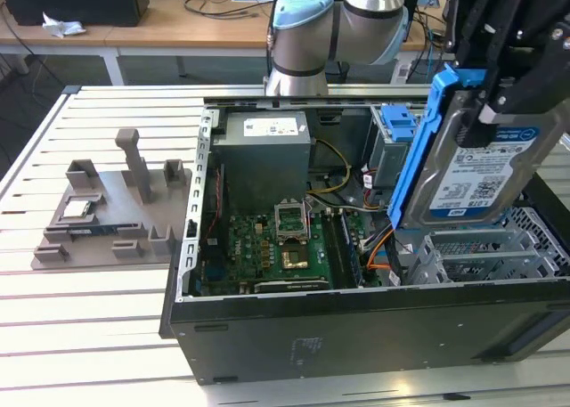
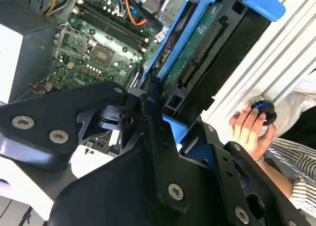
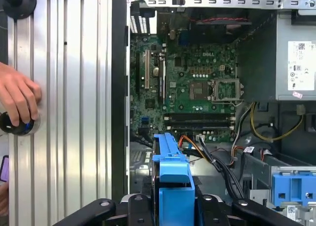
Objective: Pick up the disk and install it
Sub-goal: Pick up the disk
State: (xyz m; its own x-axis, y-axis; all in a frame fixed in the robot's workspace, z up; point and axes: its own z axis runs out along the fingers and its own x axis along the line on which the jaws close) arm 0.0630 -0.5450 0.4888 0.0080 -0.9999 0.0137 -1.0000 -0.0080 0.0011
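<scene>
Slatted counter [image 1: 98, 327] carries the open case [image 1: 356, 336], its side panel off and its rim clear. A grey fixture [image 1: 116, 211] lies just beside the case on the exterior view's left. Inside, the power supply [image 1: 265, 158] sits in a corner and the motherboard [image 1: 276, 247] lies flat on the floor with open room above it. The disk [image 1: 476, 171] stands on edge over the cage end at the exterior view's right, label toward the camera, blue frame along its edges. Its lower end is near the cables [image 3: 222, 171]; can't tell if it touches the cage. Gripper [image 1: 499, 104] is clamped on the disk's upper part. Both wrist views add a hand [image 3: 17, 100] on a black knob [image 3: 15, 129] on the counter outside the case. The second wrist view shows the disk's circuit-board face.
</scene>
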